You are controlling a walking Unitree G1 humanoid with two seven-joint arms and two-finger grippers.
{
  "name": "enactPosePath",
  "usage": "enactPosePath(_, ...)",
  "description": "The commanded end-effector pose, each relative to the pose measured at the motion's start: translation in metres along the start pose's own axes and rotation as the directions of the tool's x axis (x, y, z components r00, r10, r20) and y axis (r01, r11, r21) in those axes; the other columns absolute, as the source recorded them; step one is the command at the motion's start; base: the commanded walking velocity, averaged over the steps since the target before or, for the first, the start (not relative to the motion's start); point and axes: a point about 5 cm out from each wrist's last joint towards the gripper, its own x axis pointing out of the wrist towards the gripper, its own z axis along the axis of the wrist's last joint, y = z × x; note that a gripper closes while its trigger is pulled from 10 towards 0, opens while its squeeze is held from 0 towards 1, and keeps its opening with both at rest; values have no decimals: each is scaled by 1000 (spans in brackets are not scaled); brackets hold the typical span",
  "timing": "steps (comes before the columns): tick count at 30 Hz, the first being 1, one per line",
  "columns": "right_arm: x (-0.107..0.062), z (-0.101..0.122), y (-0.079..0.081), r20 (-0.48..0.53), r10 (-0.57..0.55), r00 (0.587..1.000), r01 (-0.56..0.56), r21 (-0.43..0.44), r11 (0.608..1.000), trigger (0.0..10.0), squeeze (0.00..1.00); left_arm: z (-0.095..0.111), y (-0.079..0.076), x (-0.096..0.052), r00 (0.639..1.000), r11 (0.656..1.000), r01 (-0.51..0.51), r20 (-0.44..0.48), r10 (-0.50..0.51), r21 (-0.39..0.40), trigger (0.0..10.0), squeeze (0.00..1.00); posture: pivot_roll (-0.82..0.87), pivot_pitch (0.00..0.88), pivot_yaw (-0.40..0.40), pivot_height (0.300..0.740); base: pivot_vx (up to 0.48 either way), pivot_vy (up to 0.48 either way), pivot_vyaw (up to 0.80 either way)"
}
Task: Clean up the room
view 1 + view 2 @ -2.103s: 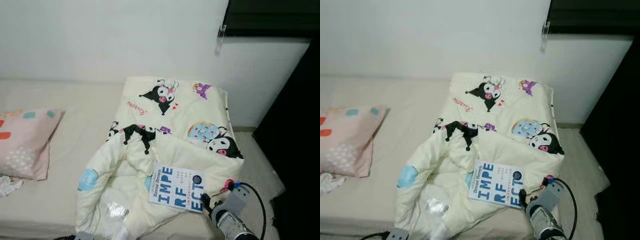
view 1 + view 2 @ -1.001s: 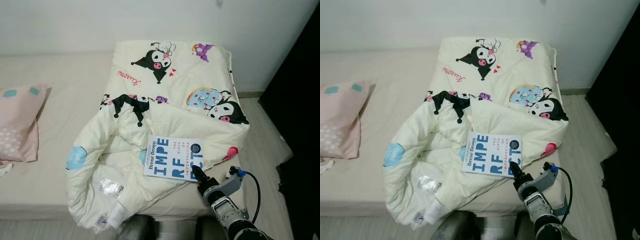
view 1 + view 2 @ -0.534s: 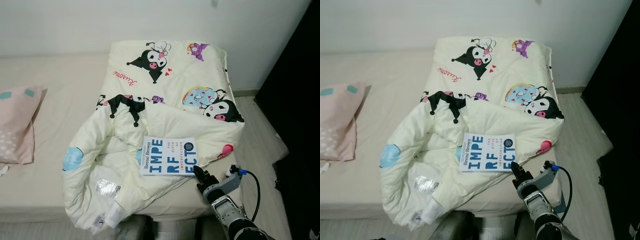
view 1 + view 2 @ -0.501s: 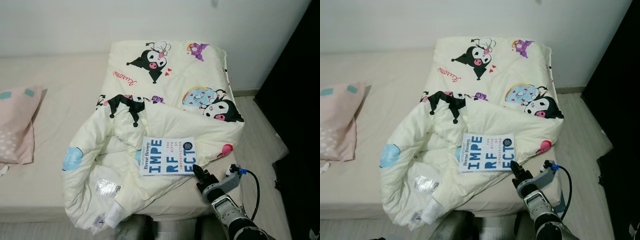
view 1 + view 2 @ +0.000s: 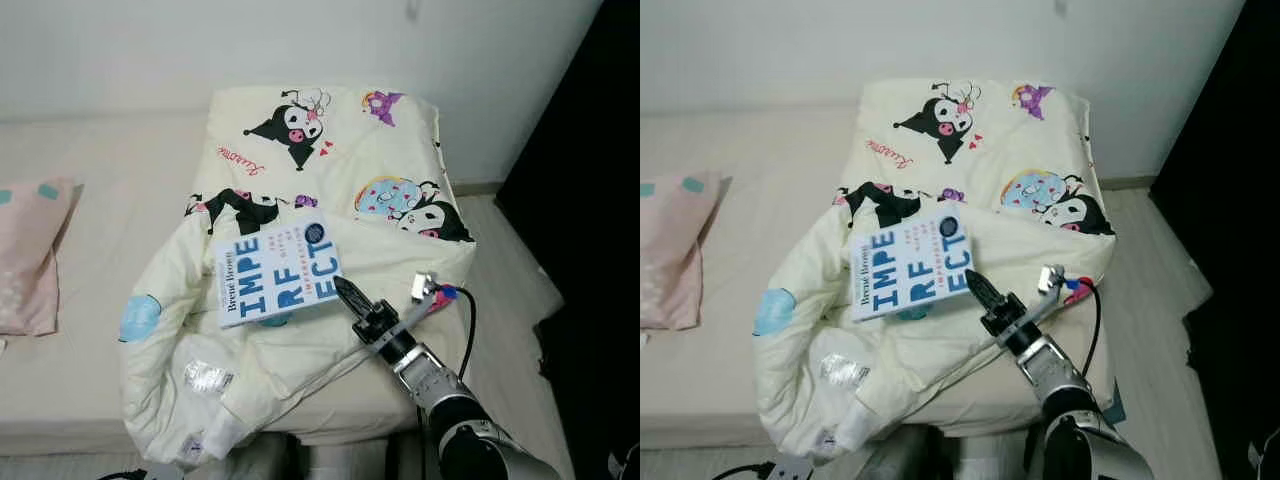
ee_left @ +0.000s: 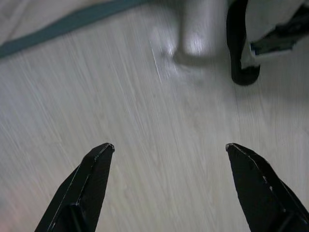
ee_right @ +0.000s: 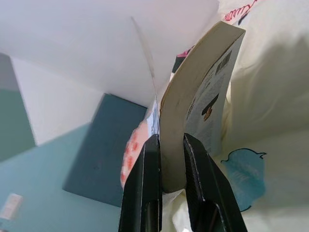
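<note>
Book (image 5: pixel 277 270) clamped in the right tool (image 5: pixel 345 295), above the quilt (image 5: pixel 400 170).

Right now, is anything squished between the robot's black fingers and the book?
No. In the right wrist view, the right gripper pinches the book directly.

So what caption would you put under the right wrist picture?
Right gripper clamps the book by its edge, above the quilt.

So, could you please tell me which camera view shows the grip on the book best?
The right wrist view: the book sits edge-on, pinched between the right gripper jaws. Both eye views show its blue-lettered cover lifted over the quilt, the contact too small. The left wrist view shows floor.
</note>
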Motion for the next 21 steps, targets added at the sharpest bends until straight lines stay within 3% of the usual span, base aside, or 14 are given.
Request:
enactPosePath(1, 3, -2, 4, -9, 19, 1000, -19, -32, 999, 0, 0, -13, 2, -2, 999, 1000, -7, -50, 7, -3, 10000, 0, 31, 175, 37, 634, 0, 0, 0)
enactPosePath(8, 2, -2, 11, -8, 109, 994, -109, -28, 994, 0, 0, -5, 2, -1, 999, 997, -41, -10, 40, -70, 10000, 0, 9, 149, 18, 662, 0, 0, 0)
enactPosePath(10, -1, -10, 14, -38, 139, 990, -140, -20, 990, 0, 0, -3, 4, -1, 996, 988, -86, 9, 88, -131, 10000, 0, 7, 143, 12, 676, 0, 0, 0)
enactPosePath(21, -4, -27, 15, -91, 129, 988, -131, -17, 991, 0, 0, -3, 7, -1, 988, 972, -156, -28, 154, -177, 10000, 0, -5, 118, 11, 719, 0, 0, 0)
